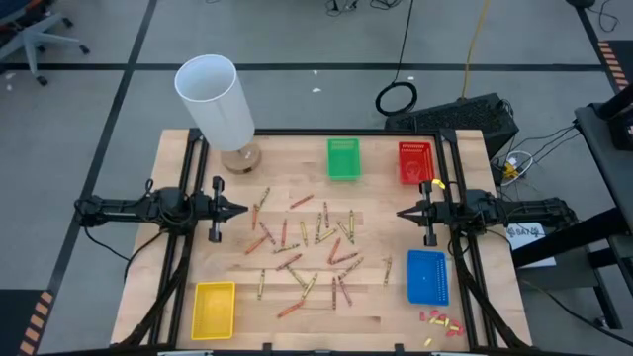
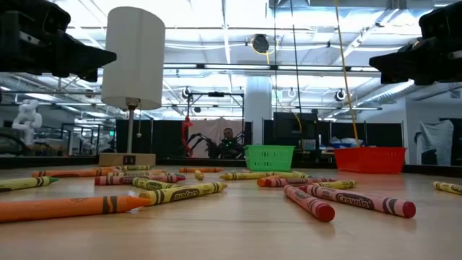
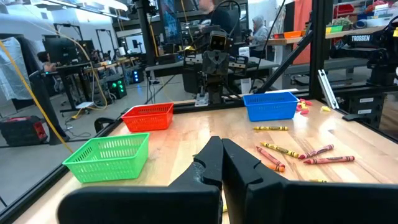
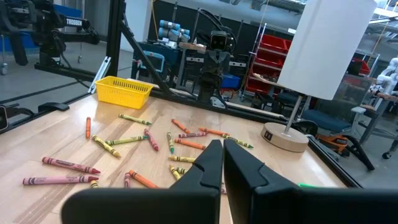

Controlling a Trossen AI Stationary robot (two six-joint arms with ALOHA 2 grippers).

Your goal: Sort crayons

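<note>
Several crayons (image 1: 307, 247), red, orange, olive-yellow and brown, lie scattered flat on the middle of the wooden table (image 1: 376, 307); the low view shows them close up (image 2: 180, 192). My left gripper (image 1: 243, 210) hovers shut at the table's left side, pointing level toward the middle, its fingers together (image 3: 221, 163). My right gripper (image 1: 400, 214) hovers shut at the right side, facing it (image 4: 222, 163). Neither touches a crayon.
Four small baskets stand on the table: green (image 1: 343, 158) and red (image 1: 415, 163) at the far edge, blue (image 1: 427, 276) near right, yellow (image 1: 215, 308) near left. A white lamp (image 1: 220, 104) stands far left. Tiny red and yellow bits (image 1: 440, 320) lie near right.
</note>
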